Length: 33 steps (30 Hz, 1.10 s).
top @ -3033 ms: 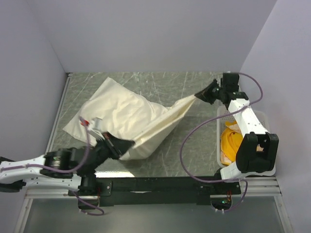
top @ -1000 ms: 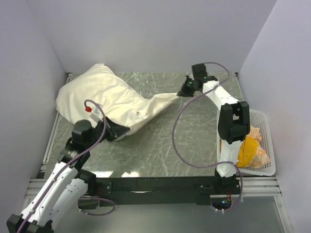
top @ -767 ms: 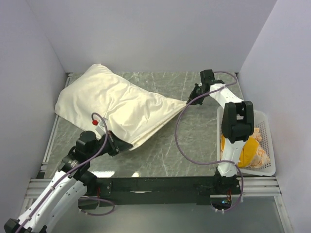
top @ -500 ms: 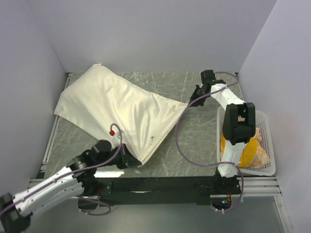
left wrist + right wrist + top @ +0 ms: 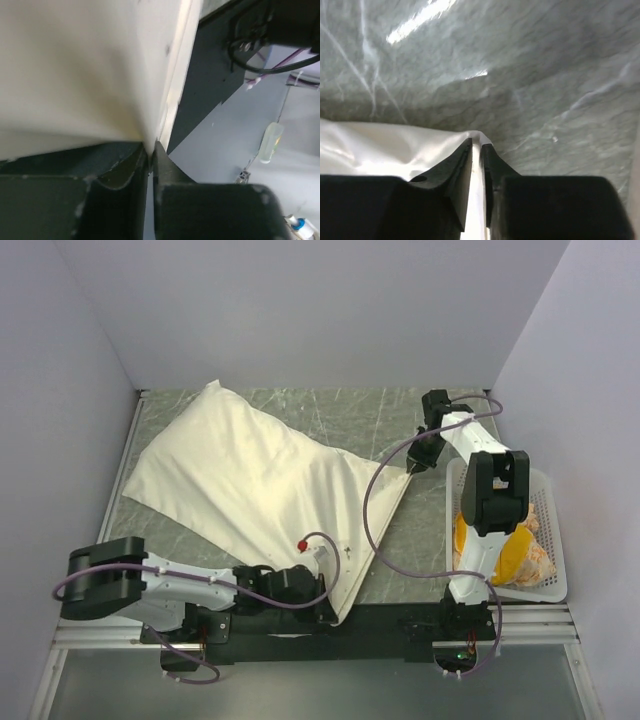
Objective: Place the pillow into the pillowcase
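Top view: the pillowcase (image 5: 250,475) lies spread across the counter (image 5: 330,415) and is flat at its far-left end. I see no printed cushion anywhere, so I judge the pillow is not inside the flat cloth. The left end effector (image 5: 328,606) has the near corner at the counter's near edge. The right end effector (image 5: 413,464) has the right-hand corner, near the basket (image 5: 556,580). The edge between them runs straight and looks taut; I cannot tell if it is the open mouth. That tension is my worry: if either arm pulls further, the thin cloth may slip out of the opening fingers. The right arm's cable (image 5: 372,530) loops just beside that edge and could snag it.

Left wrist view: the left end effector (image 5: 150,148) is opening around a thin fold of pillowcase (image 5: 75,65) at the hem. Past it I see the black rail (image 5: 210,90), so this corner sits off the counter. If it slips, it drops over the edge, out of easy reach.

Right wrist view: the right end effector (image 5: 476,142) is opening around the very tip of the corner (image 5: 370,145), low over the counter (image 5: 545,75).
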Motion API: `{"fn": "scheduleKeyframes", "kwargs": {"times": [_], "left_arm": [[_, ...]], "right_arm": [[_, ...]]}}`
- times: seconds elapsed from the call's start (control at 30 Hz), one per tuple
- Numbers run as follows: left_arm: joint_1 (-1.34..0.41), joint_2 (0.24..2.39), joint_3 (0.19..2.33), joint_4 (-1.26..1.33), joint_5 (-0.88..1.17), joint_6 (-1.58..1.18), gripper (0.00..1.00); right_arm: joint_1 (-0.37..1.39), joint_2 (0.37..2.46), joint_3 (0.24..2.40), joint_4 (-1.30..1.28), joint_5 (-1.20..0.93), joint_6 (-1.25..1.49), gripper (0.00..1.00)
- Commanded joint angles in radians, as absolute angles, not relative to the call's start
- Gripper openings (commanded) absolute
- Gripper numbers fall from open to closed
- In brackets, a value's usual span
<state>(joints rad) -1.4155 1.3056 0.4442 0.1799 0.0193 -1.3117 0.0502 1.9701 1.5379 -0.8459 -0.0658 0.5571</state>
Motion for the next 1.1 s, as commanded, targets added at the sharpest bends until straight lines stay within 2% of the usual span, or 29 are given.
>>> {"fn": "scheduleKeyframes", "kwargs": {"times": [0.0,0.07,0.1,0.13,0.17,0.2,0.3,0.37,0.53,0.67,0.77,0.87,0.93,1.0,1.03,1.07], "left_arm": [[-1.499,1.396,0.538,0.146,0.152,-1.284,0.3],[-1.5,1.411,0.607,0.123,0.13,-1.24,0.47],[-1.502,1.411,0.624,0.106,0.123,-1.226,0.6],[-1.502,1.405,0.652,0.095,0.117,-1.203,0.65],[-1.502,1.402,0.666,0.078,0.101,-1.195,0.74],[-1.503,1.399,0.679,0.046,0.091,-1.184,0.78],[-1.502,1.368,0.722,0.003,0.035,-1.163,0.8],[-1.493,1.316,0.756,-0.09,-0.052,-1.152,0.8],[-1.369,1.127,0.83,-0.371,-0.273,-1.155,0.84],[-1.118,0.977,0.784,-0.429,-0.279,-1.109,0.86],[-0.984,0.911,0.795,-0.497,-0.354,-1.062,0.9],[-0.864,0.873,0.77,-0.463,-0.319,-1.002,0.9],[-0.825,0.871,0.759,-0.44,-0.284,-0.962,0.9],[-0.818,0.867,0.746,-0.407,-0.282,-0.934,0.96],[-0.818,0.864,0.739,-0.393,-0.275,-0.925,0.96],[-0.818,0.861,0.733,-0.388,-0.282,-0.92,0.99]], "right_arm": [[-0.02,1.93,1.624,-0.693,0.098,0.531,0.3],[-0.02,1.911,1.621,-0.695,0.1,0.528,0.39],[-0.02,1.887,1.614,-0.693,0.103,0.528,0.52],[-0.02,1.872,1.611,-0.693,0.1,0.525,0.57],[-0.02,1.859,1.606,-0.692,0.097,0.525,0.67],[-0.02,1.83,1.595,-0.69,0.089,0.528,0.69],[-0.005,1.767,1.548,-0.654,0.022,0.525,0.72],[0.055,1.737,1.523,-0.629,0.003,0.525,0.76],[0.233,1.638,1.402,-0.542,-0.061,0.557,0.78],[0.418,1.528,1.249,-0.428,-0.035,0.584,0.8],[0.532,1.421,1.033,-0.307,-0.044,0.633,0.8],[0.639,1.321,0.904,-0.233,-0.037,0.672,0.8],[0.695,1.284,0.847,-0.209,-0.014,0.684,0.82],[0.706,1.206,0.749,-0.178,-0.031,0.69,0.84],[0.706,1.174,0.718,-0.167,-0.031,0.692,0.87],[0.704,1.116,0.672,-0.172,-0.012,0.695,0.99]]}}
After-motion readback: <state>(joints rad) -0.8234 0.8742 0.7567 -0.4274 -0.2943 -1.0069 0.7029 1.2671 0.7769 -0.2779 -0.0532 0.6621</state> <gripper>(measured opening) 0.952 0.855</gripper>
